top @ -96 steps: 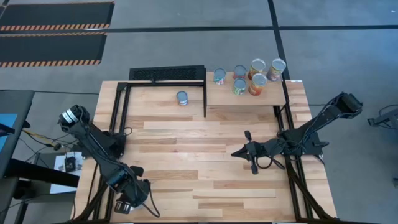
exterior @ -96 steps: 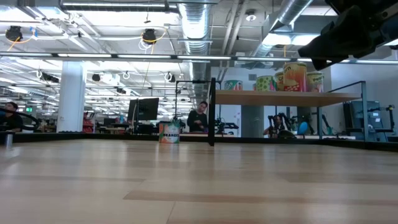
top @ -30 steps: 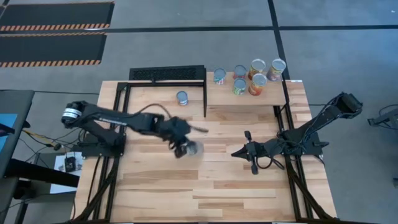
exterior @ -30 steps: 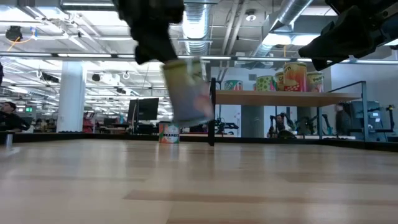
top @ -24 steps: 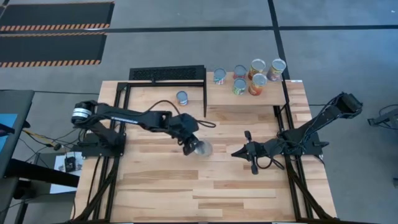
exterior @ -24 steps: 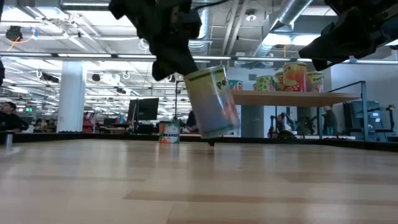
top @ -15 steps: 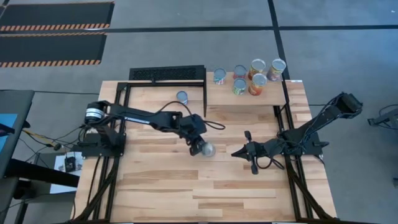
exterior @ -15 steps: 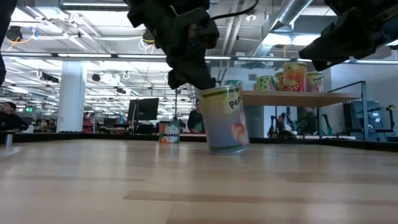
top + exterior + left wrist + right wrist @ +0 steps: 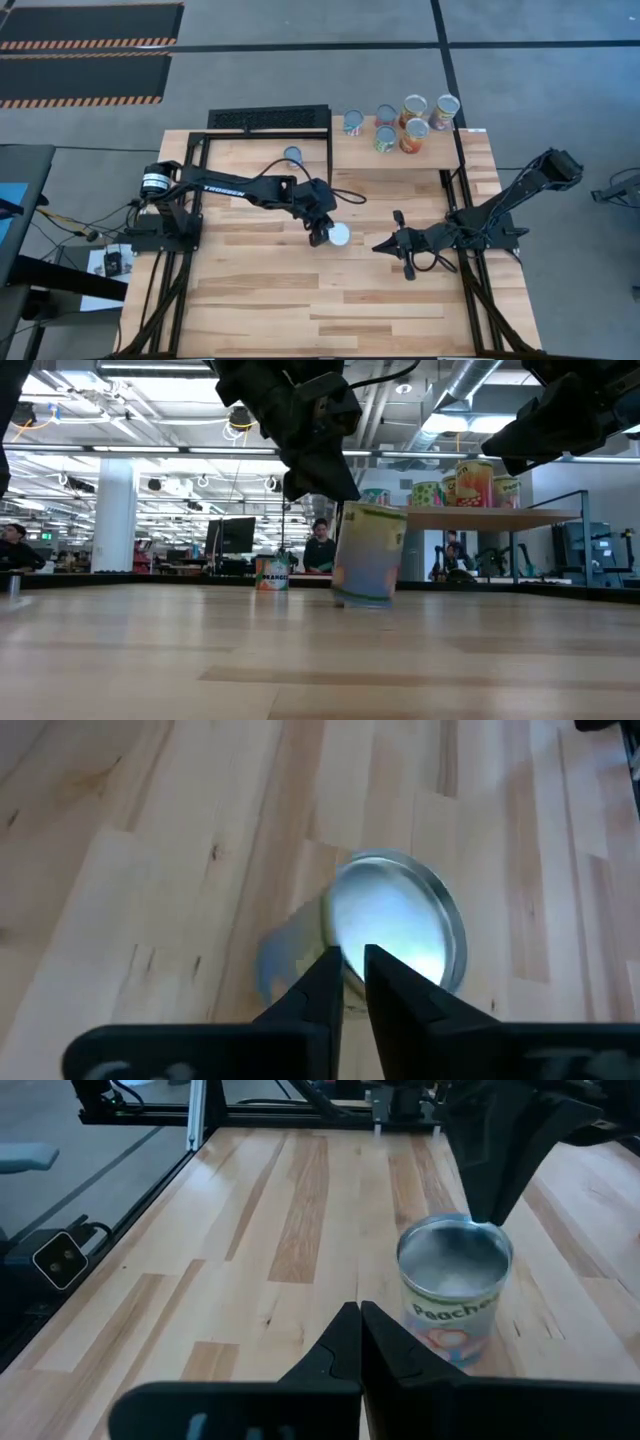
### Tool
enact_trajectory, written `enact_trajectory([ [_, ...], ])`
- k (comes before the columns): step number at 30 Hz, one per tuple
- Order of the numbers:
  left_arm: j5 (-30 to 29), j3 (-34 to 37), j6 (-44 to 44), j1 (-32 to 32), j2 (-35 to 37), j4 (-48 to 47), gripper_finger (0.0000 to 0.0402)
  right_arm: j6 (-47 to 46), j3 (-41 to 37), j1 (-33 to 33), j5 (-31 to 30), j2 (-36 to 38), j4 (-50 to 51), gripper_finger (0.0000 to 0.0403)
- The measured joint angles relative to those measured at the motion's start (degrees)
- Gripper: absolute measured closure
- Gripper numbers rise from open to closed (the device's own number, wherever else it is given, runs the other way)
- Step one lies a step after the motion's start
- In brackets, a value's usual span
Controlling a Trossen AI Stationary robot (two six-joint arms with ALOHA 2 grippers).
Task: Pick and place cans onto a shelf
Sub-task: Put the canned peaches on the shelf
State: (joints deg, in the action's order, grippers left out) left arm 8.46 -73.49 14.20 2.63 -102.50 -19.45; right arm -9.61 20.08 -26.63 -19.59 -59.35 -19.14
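Note:
A peach can (image 9: 340, 235) with a silvery top stands slightly tilted on the wooden table (image 9: 260, 300), near its middle; it also shows in the low view (image 9: 368, 555) and the right wrist view (image 9: 455, 1285). My left gripper (image 9: 353, 965) slants down over the can's left rim, its fingers a narrow slit apart. My right gripper (image 9: 377, 245) hangs shut just right of the can and holds nothing. Several more cans (image 9: 400, 125) stand on the shelf (image 9: 400, 158) at the far right. My left gripper has its fingertips (image 9: 490, 1220) at the can's top rim (image 9: 340, 935), coming from the table's left and slanting down. The fingers hide the spot, so I cannot tell whether they still touch the rim. The can rests with its bottom on the table.
One more can (image 9: 293, 157) stands on the table at the far side, left of the shelf's black post (image 9: 331, 160). A black rack (image 9: 270, 118) lies along the far edge. The table's near half is bare wood.
My left gripper has gone toward the table's right edge and down, carrying the can, which hung tilted below its fingers. The can has come down near the table's middle and has gone from tilted to nearly upright, its bottom on the wood.

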Motion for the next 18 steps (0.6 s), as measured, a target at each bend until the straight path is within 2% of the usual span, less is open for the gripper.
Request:
enact_trajectory([
  [11,-0.1,0.2,-5.6,0.3,1.4,-1.5,0.0338,-0.5,0.0,-0.4,0.0,0.0,0.1,0.0391],
  [14,-0.1,2.3,-8.5,0.2,3.1,0.5,0.0348,-0.5,0.0,-1.3,0.1,0.0,0.2,0.0391],
  [18,0.1,9.5,-8.9,-0.3,6.0,9.9,0.0381,-0.5,0.0,-2.4,-0.1,0.0,0.3,0.0391],
])
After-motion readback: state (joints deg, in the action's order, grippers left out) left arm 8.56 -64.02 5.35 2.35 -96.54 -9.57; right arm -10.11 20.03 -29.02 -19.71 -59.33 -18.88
